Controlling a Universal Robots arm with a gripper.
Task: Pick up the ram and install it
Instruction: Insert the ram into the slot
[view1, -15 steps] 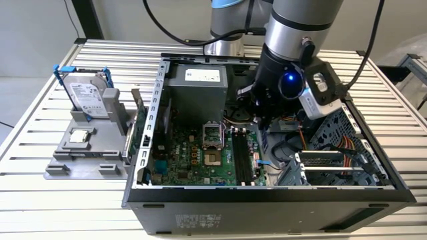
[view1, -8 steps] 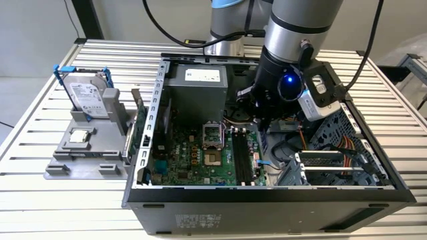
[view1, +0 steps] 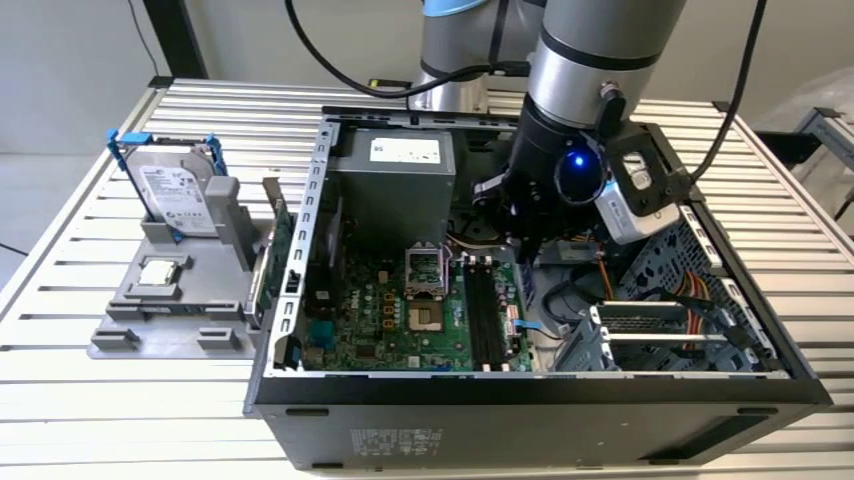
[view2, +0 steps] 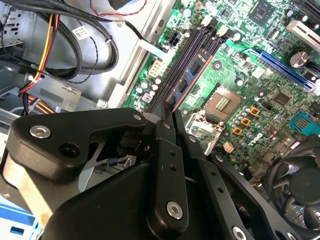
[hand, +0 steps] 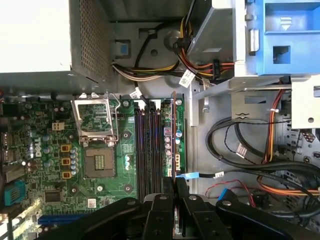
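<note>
The ram (hand: 170, 135) is a thin dark green stick seen edge-on, held in the air near the black memory slots (hand: 147, 145) on the motherboard. In the second wrist view the ram (view2: 192, 75) shows a blue label and runs up from the fingertips. My gripper (hand: 174, 181) is shut on the stick's near end, its black fingers (hand: 161, 205) pressed close on both sides. In the exterior view my gripper (view1: 525, 248) reaches down into the open computer case (view1: 307, 250), over the far end of the slots (view1: 487, 315).
The open processor socket (hand: 97, 137) lies beside the slots, with the power supply (view1: 394, 185) behind it. Cable bundles (hand: 240, 150) and a blue drive bay (hand: 285, 35) crowd the other side. Outside the case, a grey stand (view1: 174, 325) holds a hard drive (view1: 174, 190) and a processor chip (view1: 160, 270).
</note>
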